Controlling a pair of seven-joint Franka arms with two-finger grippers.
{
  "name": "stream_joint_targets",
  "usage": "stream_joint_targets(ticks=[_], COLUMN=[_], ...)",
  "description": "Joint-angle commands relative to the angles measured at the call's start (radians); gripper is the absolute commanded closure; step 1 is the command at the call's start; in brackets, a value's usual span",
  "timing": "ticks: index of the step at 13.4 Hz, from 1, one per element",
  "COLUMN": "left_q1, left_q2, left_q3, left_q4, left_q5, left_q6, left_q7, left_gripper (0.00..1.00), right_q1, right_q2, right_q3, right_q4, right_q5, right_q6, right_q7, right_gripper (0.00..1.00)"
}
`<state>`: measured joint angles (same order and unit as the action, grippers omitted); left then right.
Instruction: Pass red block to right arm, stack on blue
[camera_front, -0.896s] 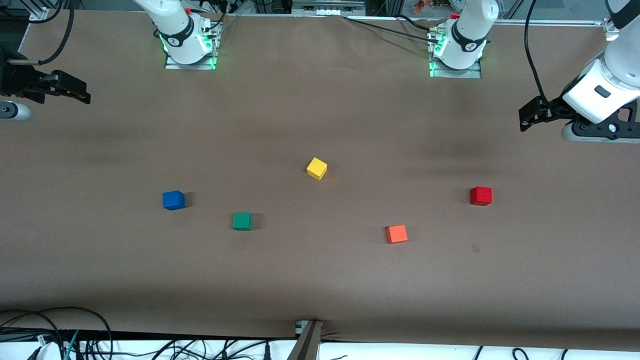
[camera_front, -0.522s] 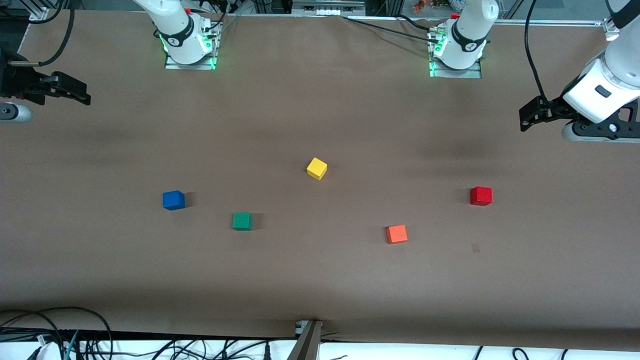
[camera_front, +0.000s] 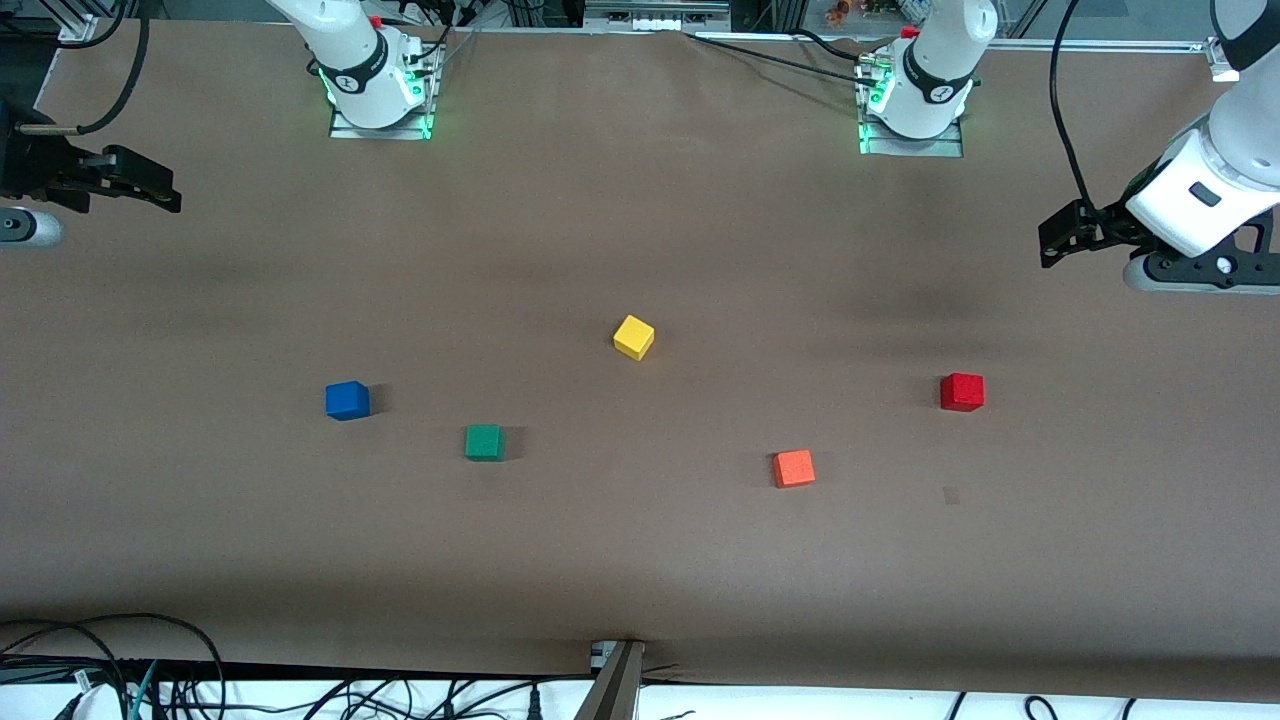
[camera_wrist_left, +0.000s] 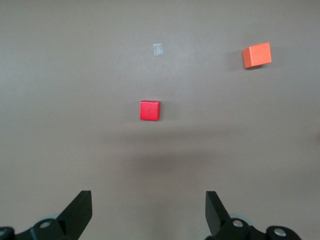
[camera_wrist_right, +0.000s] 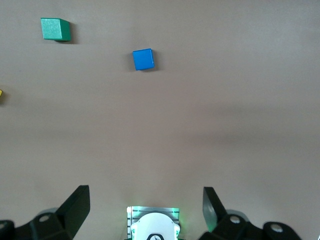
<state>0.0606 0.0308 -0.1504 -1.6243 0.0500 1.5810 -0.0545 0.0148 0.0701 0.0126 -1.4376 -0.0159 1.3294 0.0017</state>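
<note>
The red block (camera_front: 962, 391) lies on the brown table toward the left arm's end, nothing touching it; the left wrist view shows it too (camera_wrist_left: 150, 110). My left gripper (camera_front: 1050, 238) hangs open and empty over bare table at that end, its own camera (camera_wrist_left: 148, 210) looking down past the wide-apart fingers at the block. The blue cube (camera_front: 347, 400) rests toward the right arm's end and appears in the right wrist view (camera_wrist_right: 143, 59). The right arm's gripper (camera_front: 165, 188) waits open and empty over the table's edge at its end (camera_wrist_right: 146, 205).
A yellow cube (camera_front: 633, 337) sits mid-table. A green cube (camera_front: 484, 442) lies beside the blue one, and an orange cube (camera_front: 793, 468) is nearer the front camera than the red block. Both arm bases (camera_front: 378, 95) stand along the table's back edge. Cables lie at the front edge.
The left arm's wrist has shifted and tilted a little. The right arm and all the cubes stay where they were.
</note>
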Motion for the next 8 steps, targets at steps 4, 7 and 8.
stream_joint_targets(ticks=[4,7,8], left_q1=[0.005,0.007,0.008], left_q2=[0.095,0.164,0.187], left_q3=[-0.005,-0.001,0.002], left_q4=[0.020,0.015,0.014], left_q5=[0.027,0.028,0.028], left_q6=[-0.009,0.039,0.065], left_q7=[0.010,0.011,0.013], left_gripper=[0.00,0.00,0.00], right_q1=[-0.006,-0.006,-0.006], right_q2=[0.010,0.013,0.013], right_q3=[0.001,0.001,0.001], right_q4=[0.023,0.023,0.025], right_q5=[0.010,0.010,0.010], right_q6=[-0.004,-0.004,-0.004], right_q7=[-0.012,-0.009,-0.011], right_gripper=[0.00,0.00,0.00])
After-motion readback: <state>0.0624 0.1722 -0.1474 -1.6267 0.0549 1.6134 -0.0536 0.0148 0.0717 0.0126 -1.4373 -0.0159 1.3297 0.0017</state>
